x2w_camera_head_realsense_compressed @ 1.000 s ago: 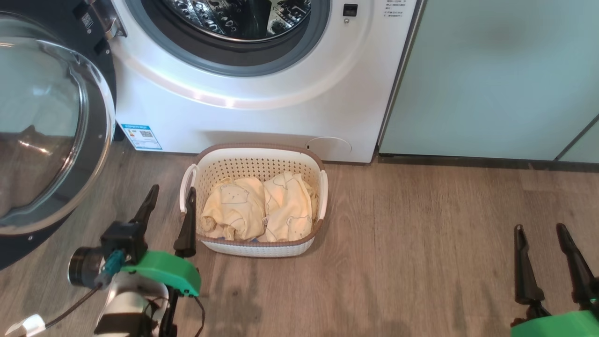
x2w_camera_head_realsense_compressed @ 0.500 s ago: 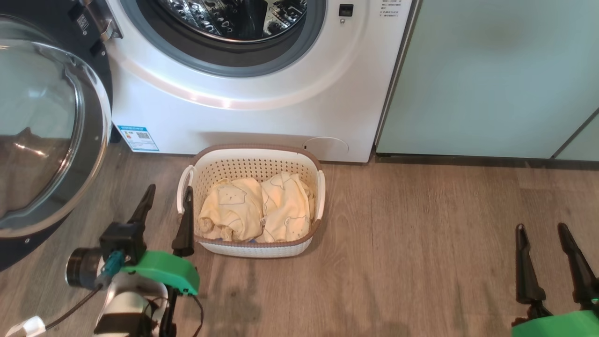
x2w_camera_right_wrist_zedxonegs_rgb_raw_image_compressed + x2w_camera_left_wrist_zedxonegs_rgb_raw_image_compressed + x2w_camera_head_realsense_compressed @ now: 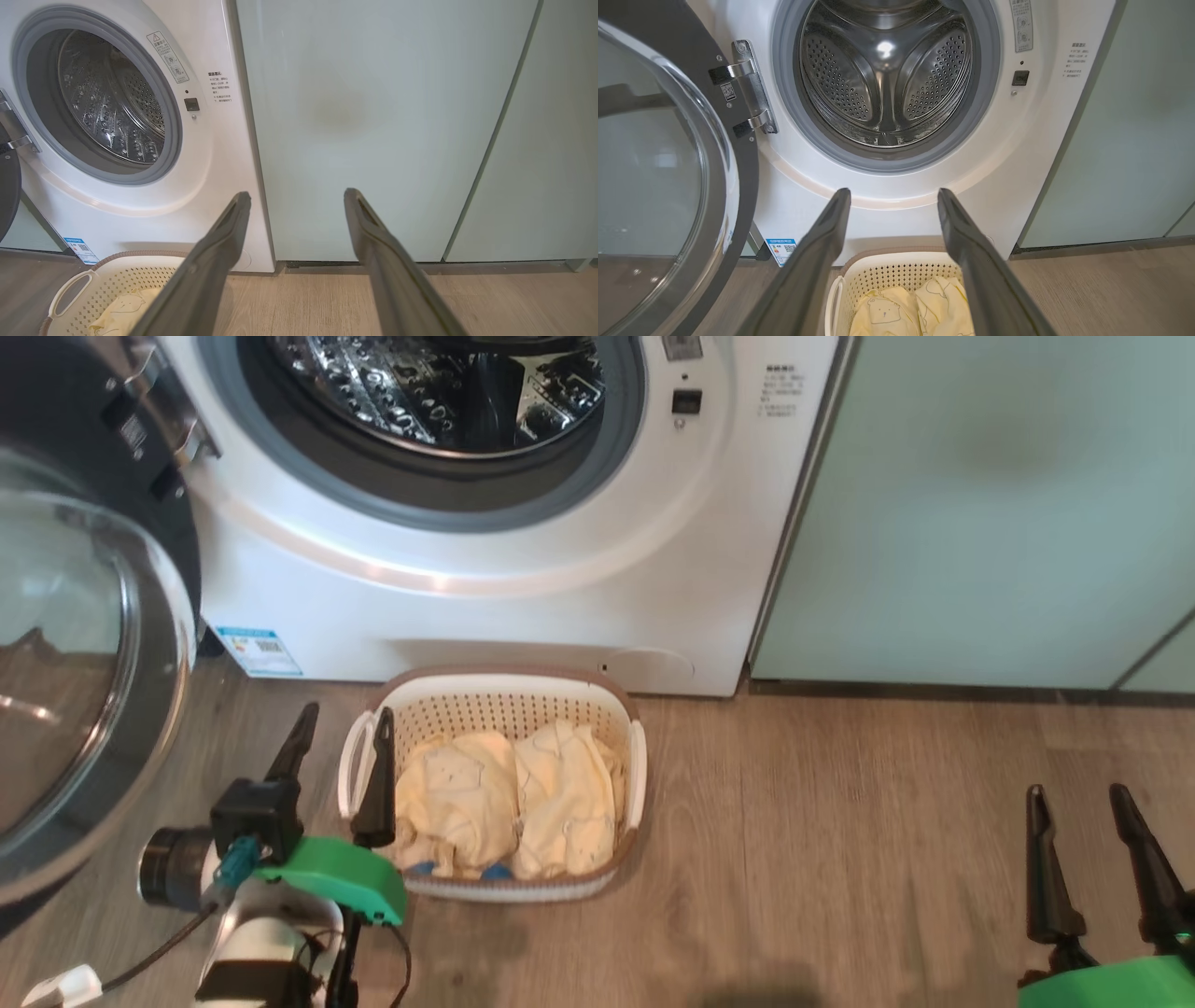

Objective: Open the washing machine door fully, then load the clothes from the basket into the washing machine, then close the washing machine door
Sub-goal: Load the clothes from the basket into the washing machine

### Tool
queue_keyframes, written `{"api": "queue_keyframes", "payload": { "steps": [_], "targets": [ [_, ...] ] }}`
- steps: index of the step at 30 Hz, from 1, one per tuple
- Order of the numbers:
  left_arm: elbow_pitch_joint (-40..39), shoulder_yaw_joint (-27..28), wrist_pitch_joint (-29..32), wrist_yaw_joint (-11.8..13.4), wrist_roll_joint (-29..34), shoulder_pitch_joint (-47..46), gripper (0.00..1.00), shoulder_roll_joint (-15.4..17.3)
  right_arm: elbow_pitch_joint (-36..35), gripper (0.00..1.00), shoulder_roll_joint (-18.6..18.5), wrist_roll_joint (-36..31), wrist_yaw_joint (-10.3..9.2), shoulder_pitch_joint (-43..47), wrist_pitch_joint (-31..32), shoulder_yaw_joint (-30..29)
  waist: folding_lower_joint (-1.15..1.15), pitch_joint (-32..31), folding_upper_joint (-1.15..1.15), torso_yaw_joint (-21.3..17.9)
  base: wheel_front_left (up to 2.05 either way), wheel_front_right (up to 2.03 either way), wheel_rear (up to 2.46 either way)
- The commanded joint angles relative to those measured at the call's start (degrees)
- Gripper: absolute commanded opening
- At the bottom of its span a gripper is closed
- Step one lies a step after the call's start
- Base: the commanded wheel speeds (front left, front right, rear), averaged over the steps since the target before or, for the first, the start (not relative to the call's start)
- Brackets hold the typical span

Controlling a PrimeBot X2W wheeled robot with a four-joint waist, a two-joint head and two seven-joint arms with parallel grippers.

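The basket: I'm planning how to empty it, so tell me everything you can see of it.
The small rectangular cream plastic basket has perforated walls, a brown woven-look rim and a white handle on its left and right sides. It stands upright on the wood-look floor, close in front of the white front-loading washing machine. Two pale yellow garments lie side by side inside, covering most of its bottom.

I see basket (image 3: 509, 709) on floor (image 3: 840, 859) in front of washing machine (image 3: 523, 607), clothes (image 3: 504, 798) side by side in it, washing machine door (image 3: 84, 681) out to my left, cabinet panels (image 3: 980, 504) right of machine, left end effector (image 3: 346, 712) beside basket's left side, right end effector (image 3: 1075, 791) well apart to the right.
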Motion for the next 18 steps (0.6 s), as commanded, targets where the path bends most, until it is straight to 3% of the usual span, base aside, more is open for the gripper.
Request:
{"api": "queue_keyframes", "payload": {
  "steps": [1,9,18],
  "targets": [
    [-2.3,2.1,-0.4,0.5,0.4,-2.3,1.00,1.1,-1.7,1.00,-0.6,0.4,-0.16,-1.6,-0.4,1.1,0.00,0.1,0.00,0.1,1.93,-1.89,-0.05],
    [-2.1,1.6,-0.4,0.1,-0.8,-2.6,1.00,0.9,-1.5,1.00,-0.6,0.7,-0.16,-2.1,-0.5,1.3,0.00,0.7,0.00,0.3,1.30,-1.29,-0.01],
    [-1.5,1.3,0.2,-0.2,-1.6,-3.2,1.00,1.6,-1.4,1.00,-0.6,0.9,-0.16,-2.7,-0.5,1.2,0.00,1.6,0.00,0.5,0.23,-0.23,0.00]
  ]
}}
